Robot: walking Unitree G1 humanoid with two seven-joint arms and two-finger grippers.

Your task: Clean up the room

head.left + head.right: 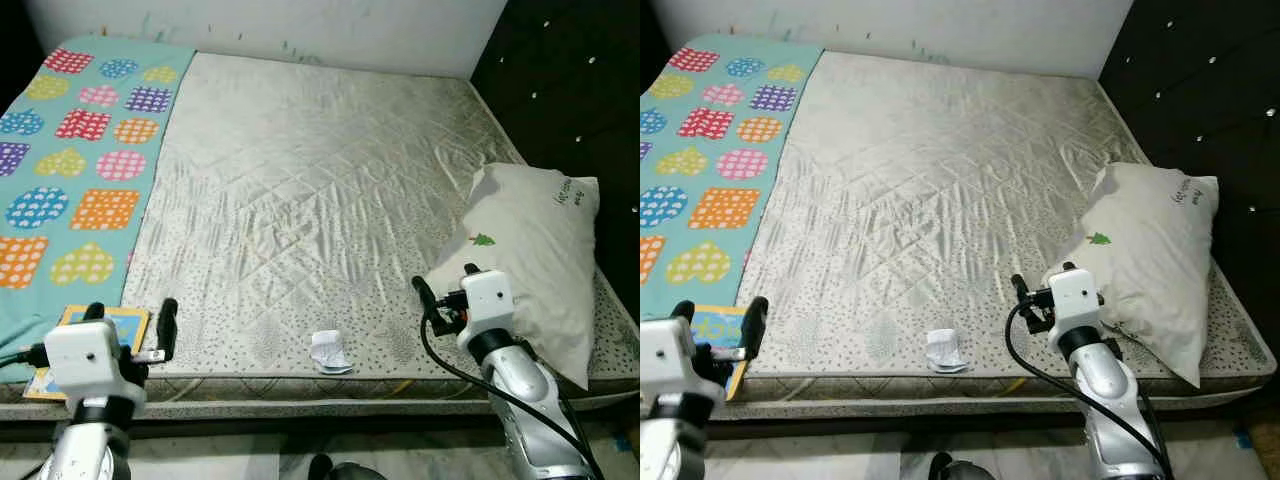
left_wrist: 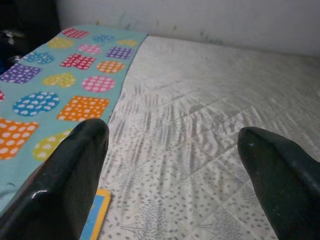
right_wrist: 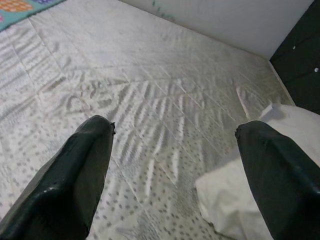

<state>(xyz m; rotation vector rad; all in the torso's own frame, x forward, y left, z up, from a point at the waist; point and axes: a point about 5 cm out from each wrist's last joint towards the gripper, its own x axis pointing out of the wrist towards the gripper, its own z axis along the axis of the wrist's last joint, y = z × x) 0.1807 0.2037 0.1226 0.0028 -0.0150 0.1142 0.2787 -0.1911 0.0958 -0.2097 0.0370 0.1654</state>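
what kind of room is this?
Most likely a bedroom: a bare quilted mattress fills the view, with a white pillow by a dark tufted headboard and a heart-patterned sheet along one side.

Your left gripper [image 1: 131,318] and right gripper [image 1: 444,283] are both raised in front of you, fingers spread wide and gripping nothing, silver arms bent upward from below.
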